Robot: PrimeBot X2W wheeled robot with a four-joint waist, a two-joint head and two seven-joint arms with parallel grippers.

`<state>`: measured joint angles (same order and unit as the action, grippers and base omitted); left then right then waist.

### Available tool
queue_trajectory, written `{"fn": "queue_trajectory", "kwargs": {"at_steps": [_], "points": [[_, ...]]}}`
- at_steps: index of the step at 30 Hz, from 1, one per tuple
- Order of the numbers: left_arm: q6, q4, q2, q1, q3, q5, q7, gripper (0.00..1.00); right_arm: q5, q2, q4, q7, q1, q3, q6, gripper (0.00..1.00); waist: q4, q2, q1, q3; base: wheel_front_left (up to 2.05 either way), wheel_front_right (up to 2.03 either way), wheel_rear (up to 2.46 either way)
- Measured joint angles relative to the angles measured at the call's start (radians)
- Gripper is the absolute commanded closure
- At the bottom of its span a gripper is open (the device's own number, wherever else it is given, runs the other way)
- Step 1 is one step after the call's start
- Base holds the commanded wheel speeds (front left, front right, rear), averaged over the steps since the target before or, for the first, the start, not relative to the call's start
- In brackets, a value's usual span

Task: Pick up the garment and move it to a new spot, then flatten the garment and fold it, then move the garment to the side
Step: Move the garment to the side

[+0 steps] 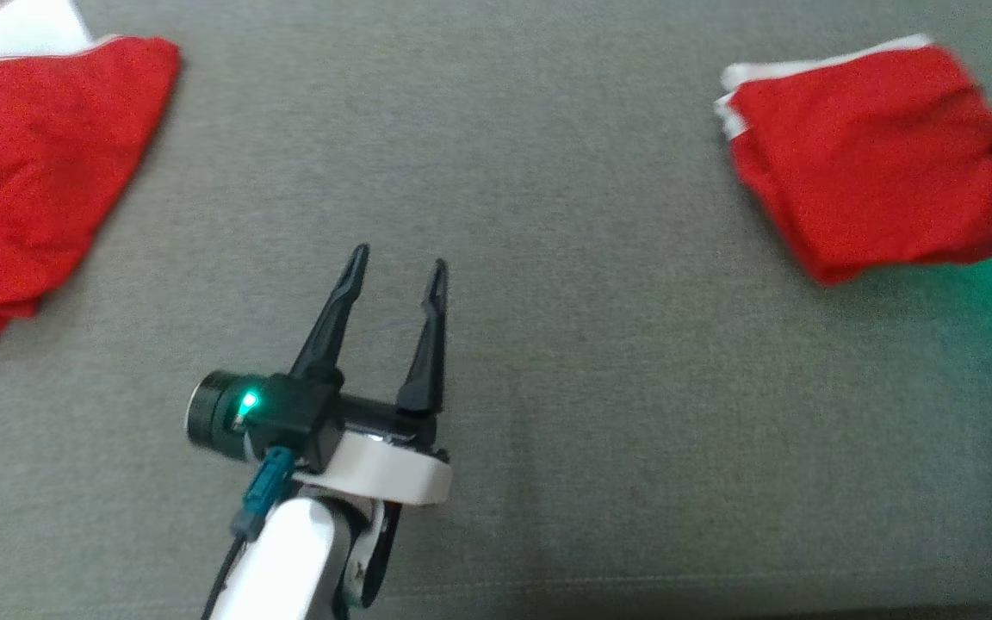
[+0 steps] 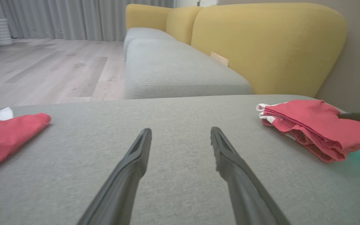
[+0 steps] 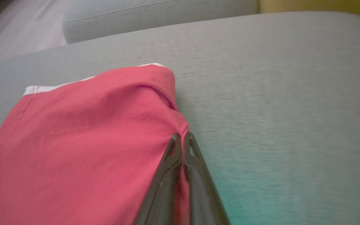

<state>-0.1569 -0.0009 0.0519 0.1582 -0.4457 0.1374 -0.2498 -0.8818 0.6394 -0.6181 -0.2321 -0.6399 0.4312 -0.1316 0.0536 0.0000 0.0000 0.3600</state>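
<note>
The folded garment [image 1: 866, 164] lies at the far right of the grey cushion [image 1: 548, 362], well apart from the left tool [image 1: 399, 263]. It is bright red cloth stacked into a roughly square, slightly skewed packet. White trim peeks out along its far edge and at the left corner. In the left wrist view the near side shows several loose red layers, wavy at their edges, with white between them at the far left end. The top face is soft and lightly creased, with one deeper fold running toward the right corner.

The right tool [image 3: 181, 135] is clenched on that right corner. Its two dark fingers are pressed together with a strip of red cloth pinched between them, and the fabric puckers toward the tips. A green glow tints the cushion just beside it.

The left tool is released, its fingers spread wide above bare cushion and touching nothing.

A second red garment [image 1: 31, 172], unfolded and rumpled with a white patch at its far corner, sits at the cushion's left edge. A yellow backrest [image 2: 267, 47] stands beyond.
</note>
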Motion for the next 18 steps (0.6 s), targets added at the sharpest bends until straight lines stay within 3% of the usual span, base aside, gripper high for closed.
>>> {"fn": "queue_trajectory", "kwargs": {"at_steps": [11, 18], "points": [[0.055, -0.054, -0.001, 0.180, -0.069, -0.058, -0.007, 0.00, 0.144, 0.199, -0.028, 0.104, -0.074, -0.086, 0.000, 1.00, -0.109, 0.0000, 0.0001, 0.161, 0.00, 0.00, 0.00], [0.061, -0.096, -0.001, 0.223, -0.089, -0.072, -0.007, 0.00, 0.186, 0.242, -0.066, 0.146, -0.089, -0.149, 0.000, 1.00, -0.133, 0.0000, 0.0001, 0.227, 0.00, 0.00, 0.00]]}}
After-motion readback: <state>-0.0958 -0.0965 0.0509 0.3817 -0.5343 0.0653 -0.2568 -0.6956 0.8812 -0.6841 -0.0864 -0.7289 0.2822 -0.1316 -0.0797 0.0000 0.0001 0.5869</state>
